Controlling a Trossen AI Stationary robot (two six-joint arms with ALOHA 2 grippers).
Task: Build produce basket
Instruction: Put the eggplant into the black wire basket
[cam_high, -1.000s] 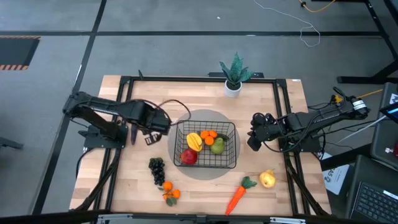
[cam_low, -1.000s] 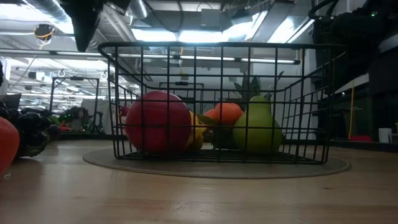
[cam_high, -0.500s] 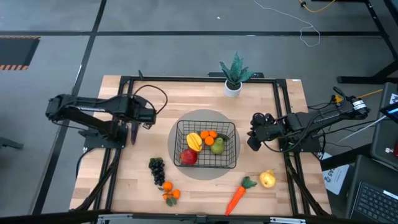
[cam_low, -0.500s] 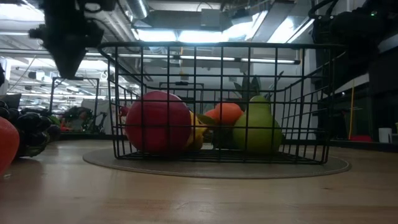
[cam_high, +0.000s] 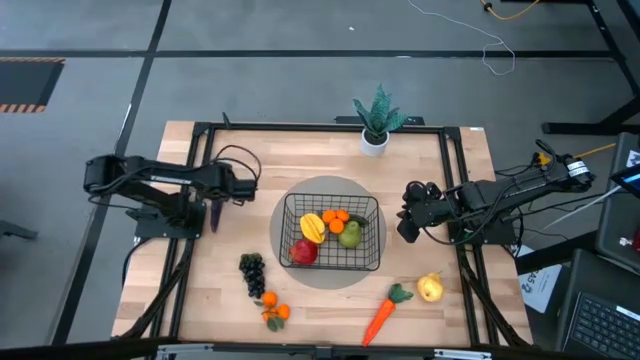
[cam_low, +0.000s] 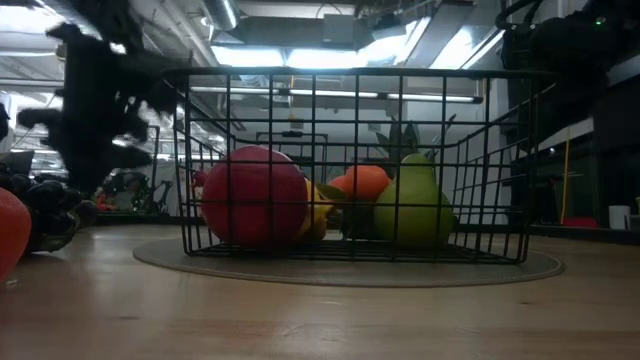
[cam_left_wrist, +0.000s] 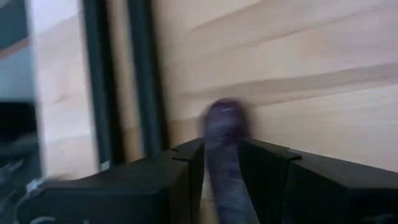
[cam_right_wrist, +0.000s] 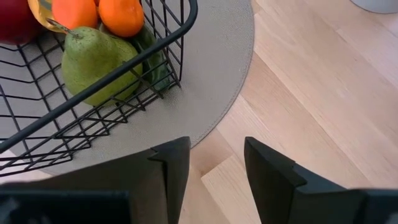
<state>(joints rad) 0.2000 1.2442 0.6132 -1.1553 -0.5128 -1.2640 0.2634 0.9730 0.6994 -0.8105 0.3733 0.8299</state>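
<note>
The black wire basket (cam_high: 366, 262) stands on a round grey mat and holds a red apple (cam_high: 303, 252), a yellow-orange squash (cam_high: 312, 226), oranges (cam_high: 336, 215) and a green pear (cam_high: 349, 236). Black grapes (cam_high: 252, 272), small oranges (cam_high: 272, 309), a carrot (cam_high: 379, 320) and a yellow pear (cam_high: 430, 289) lie on the table. A long dark purple vegetable (cam_high: 215, 215) lies left of the basket. My left gripper (cam_high: 228, 190) is over it, open; in the left wrist view (cam_left_wrist: 222, 146) the vegetable (cam_left_wrist: 224, 124) shows in the gap between the fingers. My right gripper (cam_high: 408, 222) is open and empty, right of the basket.
A potted green plant (cam_high: 376, 125) stands at the far edge. A black frame rail (cam_left_wrist: 140, 93) runs close beside the purple vegetable. In the low view the grapes (cam_low: 45, 210) lie left of the basket (cam_low: 350, 165), below my left arm (cam_low: 100, 110).
My left gripper has drawn back from the basket's left side toward the table's left edge and come down over the purple vegetable, which has stayed where it lay.
</note>
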